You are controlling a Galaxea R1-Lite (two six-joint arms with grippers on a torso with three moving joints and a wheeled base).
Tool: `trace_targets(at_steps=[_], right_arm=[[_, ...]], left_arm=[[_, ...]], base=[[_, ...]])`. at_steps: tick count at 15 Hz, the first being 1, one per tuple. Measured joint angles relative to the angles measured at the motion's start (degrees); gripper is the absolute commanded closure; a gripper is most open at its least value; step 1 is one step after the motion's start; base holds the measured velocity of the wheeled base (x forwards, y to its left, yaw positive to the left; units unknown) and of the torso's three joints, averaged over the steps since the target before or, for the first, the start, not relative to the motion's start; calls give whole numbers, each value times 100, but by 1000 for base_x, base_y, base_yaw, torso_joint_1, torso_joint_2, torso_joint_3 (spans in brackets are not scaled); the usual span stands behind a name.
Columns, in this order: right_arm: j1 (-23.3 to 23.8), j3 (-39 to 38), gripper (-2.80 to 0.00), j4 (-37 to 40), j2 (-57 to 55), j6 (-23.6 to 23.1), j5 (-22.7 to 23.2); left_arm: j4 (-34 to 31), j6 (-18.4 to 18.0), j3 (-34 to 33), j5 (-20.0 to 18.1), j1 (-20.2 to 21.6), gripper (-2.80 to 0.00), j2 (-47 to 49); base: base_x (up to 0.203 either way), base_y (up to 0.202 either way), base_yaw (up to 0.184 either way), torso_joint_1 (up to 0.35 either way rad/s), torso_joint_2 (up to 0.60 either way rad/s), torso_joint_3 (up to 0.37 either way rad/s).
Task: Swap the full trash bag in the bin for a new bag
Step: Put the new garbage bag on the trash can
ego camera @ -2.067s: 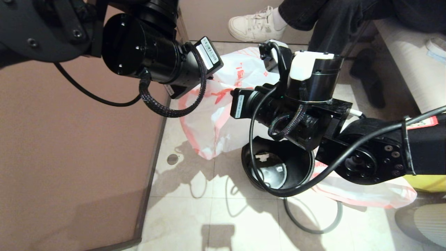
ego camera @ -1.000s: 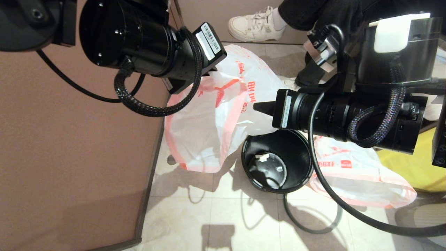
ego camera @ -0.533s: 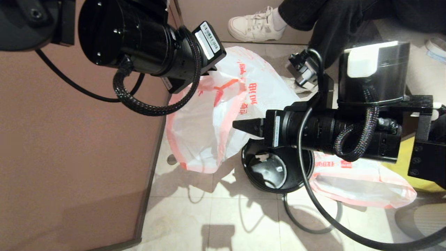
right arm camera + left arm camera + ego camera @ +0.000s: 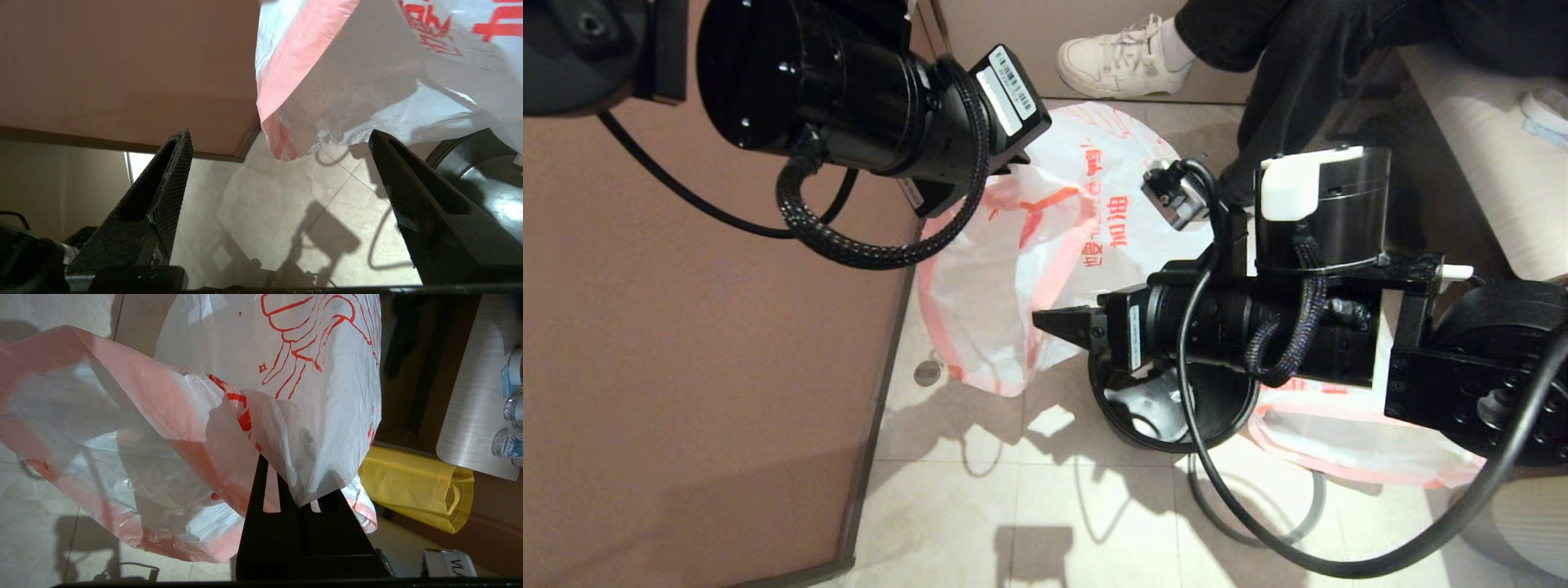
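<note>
Translucent white plastic, the new bag [image 4: 1045, 269], hangs pinched in our clamped left gripper [image 4: 300, 500] beside the empty black bin [image 4: 1225, 404], while our right gripper [image 4: 282, 179], jaws spread wide, apparently points at its pink hem from the bin's side.

Beneath me the floor [image 4: 1013, 506] is pale beige tile with thin grout lines, bounded on the left by a brown wall panel [image 4: 686, 343]. The bin [image 4: 1168, 408] stands on it near the middle. Just right of the bin the full trash bag [image 4: 1347, 441] lies on the tiles. A grey ring [image 4: 1258, 523] lies nearer, beside the bin. A small round floor plug [image 4: 926, 373] sits left.
</note>
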State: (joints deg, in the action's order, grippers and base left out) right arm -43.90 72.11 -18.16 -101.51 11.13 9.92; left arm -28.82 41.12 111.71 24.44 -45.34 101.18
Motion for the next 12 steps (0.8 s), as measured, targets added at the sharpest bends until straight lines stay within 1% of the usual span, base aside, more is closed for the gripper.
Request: trace_targets(at_steps=[3, 5, 6, 8, 10, 12], right_arm=[[0, 98, -280, -7, -190, -154, -6], [0, 201, -280, -9, -348, -420, -23], [16, 277, -280, -7, -422, -466, -39], [29, 527, -280, -9, -571, -484, -72], [31, 849, -280, -160, -725, -483, -264], [-5, 1035, -280, -544, -834, -488, -566]], left_arm=[[-9, 2, 0, 0, -6, 0, -13], [-20, 13, -1, 0, -28, 0, -20], [-21, 12, -2, -4, -35, 0, -34], [-23, 15, -2, -126, -44, 0, -81], [-150, 138, -2, -252, -41, 0, -132], [-213, 352, -2, -317, -11, 0, -146]], base=[[0, 0, 0, 0, 0, 0], [0, 0, 0, 0, 0, 0], [0, 0, 0, 0, 0, 0], [0, 0, 0, 0, 0, 0], [0, 0, 0, 0, 0, 0], [0, 0, 0, 0, 0, 0]])
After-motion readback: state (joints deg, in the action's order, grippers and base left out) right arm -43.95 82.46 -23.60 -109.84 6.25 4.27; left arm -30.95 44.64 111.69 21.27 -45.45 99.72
